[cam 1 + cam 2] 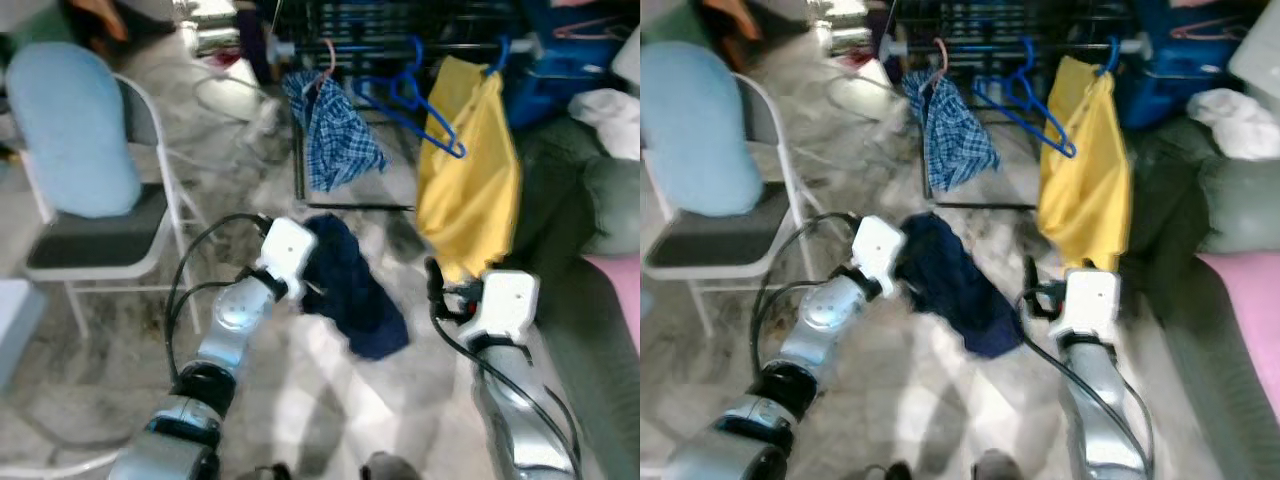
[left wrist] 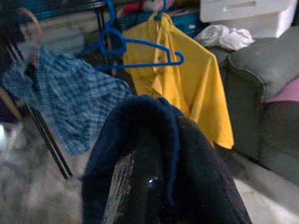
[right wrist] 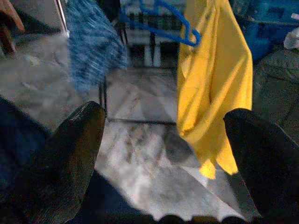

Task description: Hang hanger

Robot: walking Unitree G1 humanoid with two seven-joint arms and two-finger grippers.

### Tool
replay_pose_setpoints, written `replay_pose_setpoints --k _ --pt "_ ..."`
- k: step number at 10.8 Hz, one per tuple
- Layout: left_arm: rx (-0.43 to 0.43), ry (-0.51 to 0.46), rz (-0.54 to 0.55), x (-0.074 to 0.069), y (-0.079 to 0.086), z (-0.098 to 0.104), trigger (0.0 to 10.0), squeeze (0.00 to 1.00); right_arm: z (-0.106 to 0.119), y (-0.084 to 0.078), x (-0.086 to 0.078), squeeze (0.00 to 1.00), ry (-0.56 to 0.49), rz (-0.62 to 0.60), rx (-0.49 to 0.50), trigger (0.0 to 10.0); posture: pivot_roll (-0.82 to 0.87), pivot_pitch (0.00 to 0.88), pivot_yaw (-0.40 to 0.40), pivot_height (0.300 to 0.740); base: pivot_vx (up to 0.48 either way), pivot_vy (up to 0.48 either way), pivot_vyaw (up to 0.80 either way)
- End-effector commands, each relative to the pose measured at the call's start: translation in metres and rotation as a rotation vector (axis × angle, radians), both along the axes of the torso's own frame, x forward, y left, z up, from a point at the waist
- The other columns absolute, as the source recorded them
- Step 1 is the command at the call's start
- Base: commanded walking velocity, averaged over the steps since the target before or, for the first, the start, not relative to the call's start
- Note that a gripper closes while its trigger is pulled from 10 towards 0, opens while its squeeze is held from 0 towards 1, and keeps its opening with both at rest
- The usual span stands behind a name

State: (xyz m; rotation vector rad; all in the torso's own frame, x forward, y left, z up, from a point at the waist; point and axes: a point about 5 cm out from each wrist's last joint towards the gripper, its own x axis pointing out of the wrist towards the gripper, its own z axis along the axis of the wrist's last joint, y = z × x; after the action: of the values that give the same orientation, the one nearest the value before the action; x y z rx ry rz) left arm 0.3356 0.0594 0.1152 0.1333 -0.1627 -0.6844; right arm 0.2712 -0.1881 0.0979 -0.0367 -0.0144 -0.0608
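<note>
My left gripper [image 1: 318, 285] has its jaws closed on the soft, limp navy garment [image 1: 352, 285]; right gripper [image 3: 163, 140] gapes wide. I'd take the light, stiff blue hanger [image 1: 415, 105] by its hook.

floor [image 1: 330, 400]: pale marble | on it: folding chair [image 1: 100, 250], rack [image 1: 300, 170]

1. Empty blue hanger [image 1: 410, 105]: smooth, glossy plastic.
2. Yellow shirt [image 1: 468, 185]: soft matt cloth.
3. Checked shirt [image 1: 335, 135]: thin woven cloth.
4. Dark navy garment [image 1: 355, 290]: matt, thick cloth.
5. Floor [image 1: 330, 400]: polished, marbled stone look.
</note>
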Motion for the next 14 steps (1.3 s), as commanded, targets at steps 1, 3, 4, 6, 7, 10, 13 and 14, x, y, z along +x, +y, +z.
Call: replay_pose_setpoints --k 1,3,4,6,7,10,13,14 --pt "-0.005 -0.042 0.032 0.005 0.008 0.010 10.0 0.00 0.006 0.005 0.001 0.00 -0.024 0.014 0.004 10.0 -0.26 0.151 0.035 0.740 0.319 0.000 0.00" --pt "-0.031 -0.068 0.067 0.006 0.010 0.015 10.0 0.00 0.011 0.004 0.002 0.00 -0.041 0.020 -0.027 10.0 -0.26 0.153 0.034 0.740 0.319 0.000 0.00" --pt "-0.049 -0.061 0.084 0.006 0.011 0.015 10.0 0.00 0.013 0.004 0.002 0.00 -0.047 0.024 -0.044 10.0 -0.26 0.153 0.033 0.740 0.326 0.000 0.00" --pt "-0.049 -0.057 0.076 0.005 0.009 0.014 10.0 0.00 0.014 0.003 0.002 0.00 -0.050 0.023 -0.056 10.0 -0.26 0.153 0.033 0.740 0.480 0.000 0.00" --pt "-0.053 -0.057 0.075 0.006 0.007 0.015 10.0 0.00 0.015 0.003 0.002 0.00 -0.052 0.024 -0.071 10.0 -0.27 0.140 0.033 0.740 0.480 0.000 0.00" --pt "-0.055 -0.060 0.073 0.008 0.007 0.017 10.0 0.00 0.016 0.005 0.002 0.00 -0.058 0.045 -0.138 10.0 -0.26 0.137 0.026 0.740 0.480 0.000 0.00" --pt "-0.056 -0.058 0.082 0.007 0.010 0.016 10.0 0.00 0.015 0.010 0.004 0.00 -0.056 0.073 -0.153 10.0 -0.25 0.137 0.018 0.740 0.480 0.000 0.00" --pt "-0.057 -0.057 0.082 0.006 0.010 0.015 10.0 0.00 0.016 0.011 0.005 0.00 -0.060 0.075 -0.157 10.0 -0.25 0.136 0.016 0.740 0.480 0.000 0.00"
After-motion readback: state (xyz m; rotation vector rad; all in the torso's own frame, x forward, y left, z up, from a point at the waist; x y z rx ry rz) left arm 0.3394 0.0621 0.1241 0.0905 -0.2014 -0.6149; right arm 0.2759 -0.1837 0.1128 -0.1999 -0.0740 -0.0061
